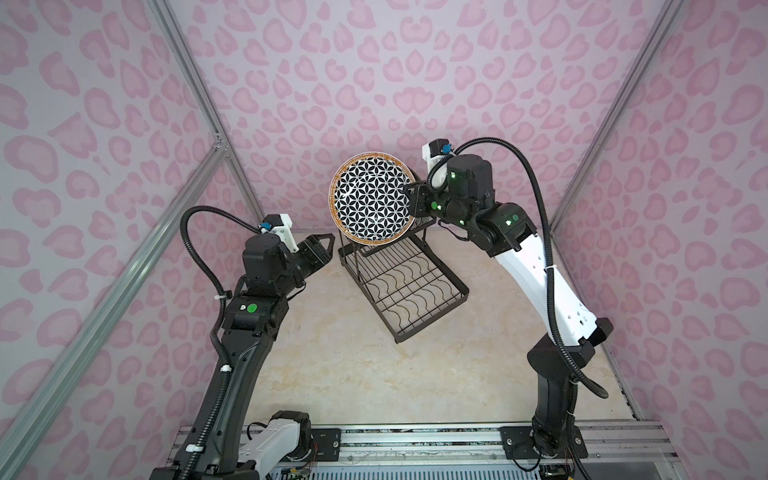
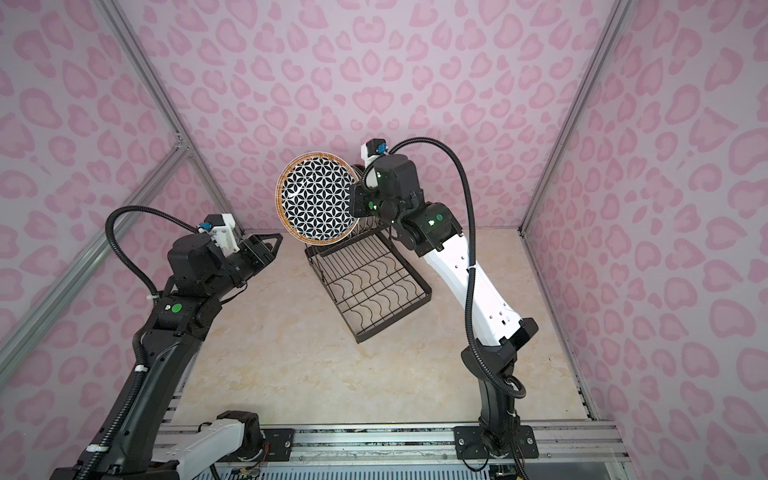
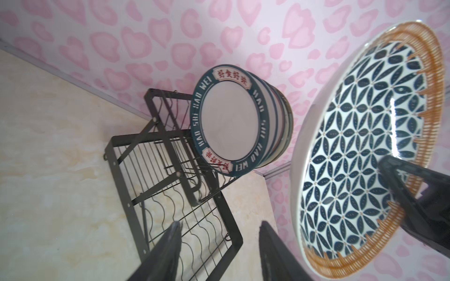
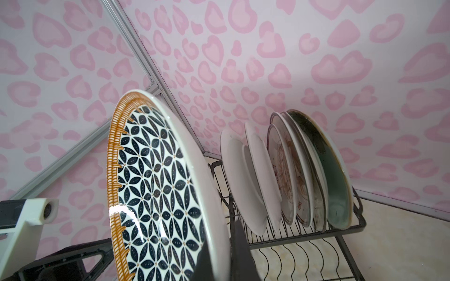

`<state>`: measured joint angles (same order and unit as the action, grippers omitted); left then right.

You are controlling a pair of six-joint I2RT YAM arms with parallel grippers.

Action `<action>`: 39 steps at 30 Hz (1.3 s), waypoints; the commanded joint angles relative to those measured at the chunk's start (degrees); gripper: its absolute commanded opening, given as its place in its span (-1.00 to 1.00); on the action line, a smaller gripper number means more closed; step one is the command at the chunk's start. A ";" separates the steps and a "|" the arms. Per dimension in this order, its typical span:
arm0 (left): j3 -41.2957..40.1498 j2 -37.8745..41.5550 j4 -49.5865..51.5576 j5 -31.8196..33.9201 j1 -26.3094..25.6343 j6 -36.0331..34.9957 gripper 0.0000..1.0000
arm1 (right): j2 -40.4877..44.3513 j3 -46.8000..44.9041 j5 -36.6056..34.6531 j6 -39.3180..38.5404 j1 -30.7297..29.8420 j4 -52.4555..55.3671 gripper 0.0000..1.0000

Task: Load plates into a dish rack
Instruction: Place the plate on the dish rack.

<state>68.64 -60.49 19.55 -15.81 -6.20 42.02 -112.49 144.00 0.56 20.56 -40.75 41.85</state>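
A black-and-white geometric plate point(image 1: 374, 199) point(image 2: 318, 199) with an orange rim is held on edge in the air, above the raised back end of the black wire dish rack point(image 1: 415, 291) point(image 2: 374, 286). My right gripper point(image 1: 413, 199) point(image 4: 224, 250) is shut on the right side of its rim. In the right wrist view several plates point(image 4: 280, 175) stand upright in the rack's upper basket point(image 4: 304, 240), a little apart from the held plate point(image 4: 158, 182). A teal-lettered plate point(image 3: 229, 119) faces the front of that row. My left gripper point(image 1: 328, 245) point(image 2: 276, 243) point(image 3: 220, 226) hangs open and empty left of the rack.
The rack's lower tray point(image 3: 126, 170) with wavy wires sits slanted on the pale marble tabletop point(image 1: 332, 374). Pink patterned walls point(image 1: 374, 83) with aluminium posts point(image 1: 199, 104) close in the back and sides. A metal rail point(image 1: 415, 436) runs along the front edge.
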 commanded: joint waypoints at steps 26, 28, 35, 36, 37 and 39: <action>-14.32 13.76 6.38 1.59 1.18 2.76 0.08 | -12.31 6.16 -40.81 -31.21 -14.49 -28.18 -1.00; -14.58 14.41 6.77 1.50 1.18 2.96 0.08 | -13.57 6.72 -42.96 -34.30 -15.29 -30.42 -1.00; -15.54 15.87 7.17 0.26 1.11 3.97 0.07 | -18.51 9.66 -47.69 -44.57 -16.98 -37.72 -1.00; -15.88 16.25 7.17 0.10 1.15 4.20 0.07 | -18.53 9.70 -48.28 -46.07 -17.07 -39.11 -1.00; -16.14 16.45 7.18 -0.05 1.13 4.28 0.07 | -18.59 9.67 -48.66 -47.25 -17.16 -40.26 -1.00; -16.89 16.90 7.17 -0.21 1.15 4.61 0.07 | -20.42 9.68 -49.11 -49.18 -17.16 -42.03 -1.00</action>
<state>52.36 -44.03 26.87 -15.25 -5.04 46.15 -132.07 153.21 -46.44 -24.05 -57.78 10.46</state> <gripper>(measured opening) 0.536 0.073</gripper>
